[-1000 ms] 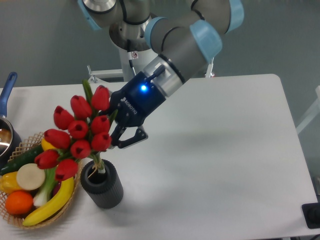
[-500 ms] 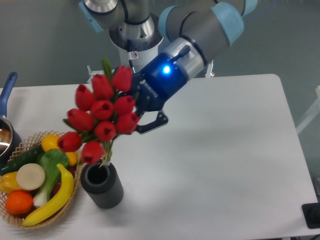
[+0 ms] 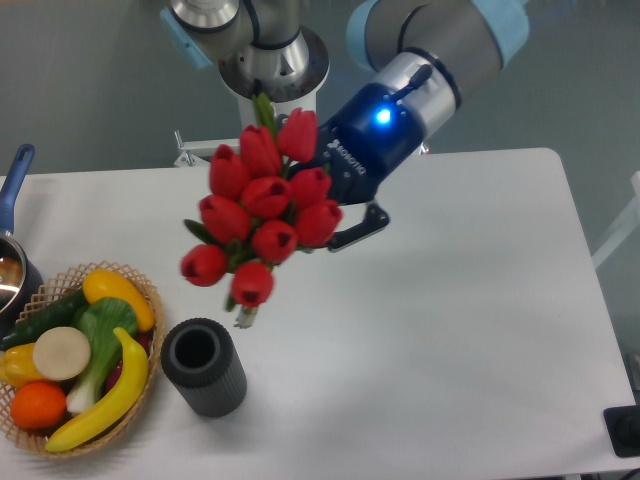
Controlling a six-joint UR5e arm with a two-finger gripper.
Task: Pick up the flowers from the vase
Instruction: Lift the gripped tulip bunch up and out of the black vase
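The flowers (image 3: 262, 216), a bunch of red tulip buds with green leaves, hang in the air above the table, stem ends down and clear of the vase. My gripper (image 3: 335, 222) is shut on the flowers from the right side; one finger (image 3: 360, 226) shows to the right of the buds, the other is hidden behind them. The vase (image 3: 204, 366), dark and ribbed, stands upright near the table's front left with its round mouth empty.
A wicker basket (image 3: 150, 305) with a banana, an orange, green vegetables and other produce sits left of the vase. A pot with a blue handle (image 3: 14, 180) stands at the far left edge. A dark object (image 3: 625, 430) is at the bottom right corner.
The gripper has risen up and to the right with the flowers. Their stems have come fully out of the vase, which has stayed in place.
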